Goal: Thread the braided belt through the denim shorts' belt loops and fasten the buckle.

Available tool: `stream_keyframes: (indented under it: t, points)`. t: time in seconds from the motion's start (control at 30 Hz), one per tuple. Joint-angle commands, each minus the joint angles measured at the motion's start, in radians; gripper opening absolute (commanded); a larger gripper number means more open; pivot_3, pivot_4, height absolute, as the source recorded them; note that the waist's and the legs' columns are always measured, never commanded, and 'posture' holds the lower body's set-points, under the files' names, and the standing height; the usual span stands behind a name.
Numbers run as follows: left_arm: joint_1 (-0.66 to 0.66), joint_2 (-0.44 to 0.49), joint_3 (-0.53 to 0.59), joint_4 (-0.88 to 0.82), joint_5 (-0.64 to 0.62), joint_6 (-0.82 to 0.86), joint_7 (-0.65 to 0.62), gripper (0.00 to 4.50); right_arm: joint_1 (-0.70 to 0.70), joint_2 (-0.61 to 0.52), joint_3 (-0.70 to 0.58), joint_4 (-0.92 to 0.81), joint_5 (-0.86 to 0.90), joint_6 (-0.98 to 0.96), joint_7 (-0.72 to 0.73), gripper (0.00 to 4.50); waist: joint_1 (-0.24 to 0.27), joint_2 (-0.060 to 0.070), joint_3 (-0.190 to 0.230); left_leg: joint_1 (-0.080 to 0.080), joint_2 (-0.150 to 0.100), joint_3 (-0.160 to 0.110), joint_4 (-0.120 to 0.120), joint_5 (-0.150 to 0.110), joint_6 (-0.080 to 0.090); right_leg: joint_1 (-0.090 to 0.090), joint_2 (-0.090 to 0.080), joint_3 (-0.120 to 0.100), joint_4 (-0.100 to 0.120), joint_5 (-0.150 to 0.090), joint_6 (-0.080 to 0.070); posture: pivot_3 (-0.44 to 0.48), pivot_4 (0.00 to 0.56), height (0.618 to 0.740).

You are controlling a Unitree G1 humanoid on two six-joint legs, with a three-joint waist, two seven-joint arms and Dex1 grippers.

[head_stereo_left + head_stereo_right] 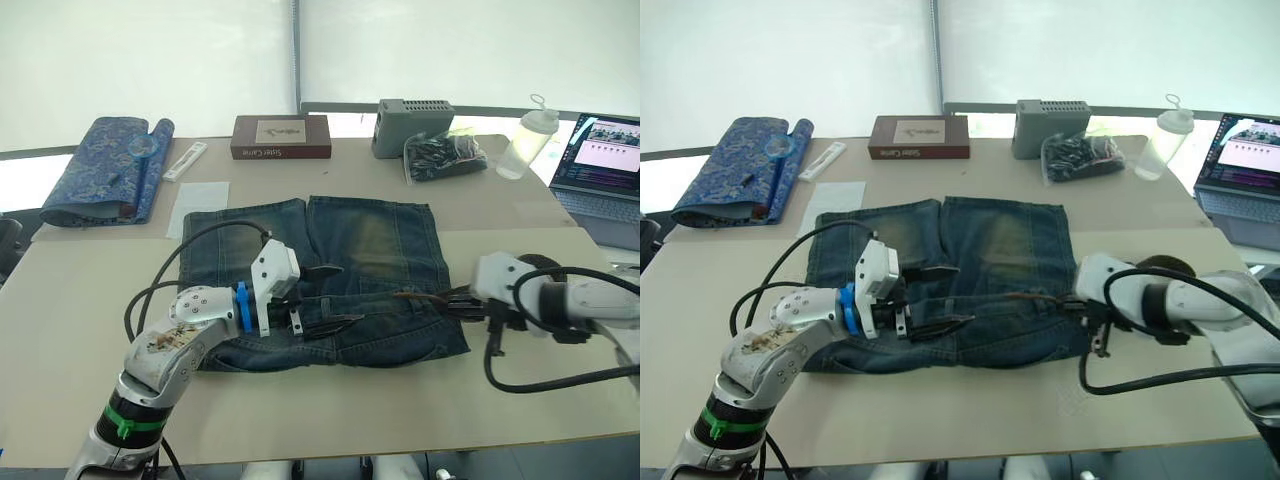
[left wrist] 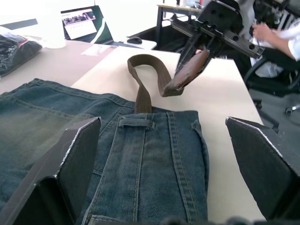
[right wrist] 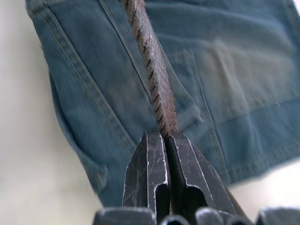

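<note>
The braided belt (image 3: pixel 152 79) is pinched by the right hand (image 3: pixel 164 140); the left hand (image 2: pixel 159 140), spread wide, restrains nothing, so the denim shorts (image 1: pixel 370 240) could be dragged.

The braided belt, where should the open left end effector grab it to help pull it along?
Probably the stretch of the braided belt just past the belt loop, coming from above with fingers across its width. There it rises off the denim shorts, while the right end effector already pinches the belt's end.

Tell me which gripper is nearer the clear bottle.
Right. The right gripper holds the braided belt below the bottle; the left gripper hovers open over the denim shorts, farther away.
</note>
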Motion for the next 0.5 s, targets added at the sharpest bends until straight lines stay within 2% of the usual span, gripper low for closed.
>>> stream_keyframes:
  t: [0.03, 0.1, 0.17, 0.23, 0.33, 0.43, 0.5]
  points:
    - [-0.025, 0.000, -0.015, -0.005, 0.027, -0.050, -0.029, 4.50, -0.083, 0.027, 0.054, -0.039, -0.002, 0.031, -0.029, 0.03, 0.000, 0.000, 0.000, 0.000, 0.000, 0.000, 0.000, 0.000, 0.000, 0.000, 0.000, 0.000, 0.000, 0.000, 0.000, 0.000, 0.150, 0.740]
    - [-0.025, -0.024, 0.013, -0.004, -0.026, -0.002, -0.010, 4.50, -0.121, 0.052, 0.103, -0.053, -0.016, 0.037, -0.046, 0.03, 0.000, 0.000, 0.000, -0.001, 0.000, 0.000, 0.000, 0.000, 0.000, 0.000, 0.000, 0.000, 0.000, 0.000, 0.000, 0.000, 0.150, 0.740]
    - [-0.028, -0.053, 0.076, -0.007, -0.169, 0.153, 0.055, 4.50, -0.146, 0.075, 0.137, -0.052, -0.051, 0.026, -0.076, 0.03, 0.000, 0.000, 0.000, -0.001, 0.000, -0.001, 0.000, 0.000, 0.000, 0.000, 0.000, 0.000, 0.000, 0.000, 0.000, 0.000, 0.150, 0.740]
    - [-0.020, -0.049, 0.138, -0.010, -0.317, 0.313, 0.107, 4.50, -0.160, 0.097, 0.160, -0.043, -0.096, 0.008, -0.118, 0.03, -0.001, 0.000, 0.000, -0.001, 0.000, -0.001, 0.000, 0.000, 0.001, -0.001, 0.000, -0.001, 0.000, 0.000, 0.001, 0.000, 0.150, 0.740]
    - [0.014, -0.022, 0.204, -0.043, -0.432, 0.414, 0.156, 4.50, -0.166, 0.137, 0.182, -0.024, -0.152, -0.015, -0.178, 0.03, -0.006, -0.001, 0.000, -0.001, -0.001, -0.002, 0.000, 0.000, 0.000, -0.001, 0.000, -0.001, 0.001, -0.001, 0.002, 0.000, 0.150, 0.740]
    - [0.026, -0.014, 0.222, -0.064, -0.419, 0.411, 0.205, 4.50, -0.166, 0.168, 0.205, -0.017, -0.190, -0.033, -0.207, 0.03, -0.010, -0.001, 0.000, 0.000, -0.002, -0.002, 0.000, 0.000, 0.000, -0.001, 0.000, -0.001, 0.002, -0.001, 0.001, 0.000, 0.150, 0.740]
    - [0.020, -0.005, 0.190, -0.074, -0.332, 0.347, 0.215, 4.50, -0.169, 0.191, 0.215, -0.026, -0.183, -0.021, -0.203, 0.03, -0.011, -0.001, 0.000, 0.000, -0.003, -0.002, 0.000, 0.000, -0.001, 0.000, 0.000, -0.001, 0.002, -0.001, 0.001, 0.000, 0.150, 0.740]
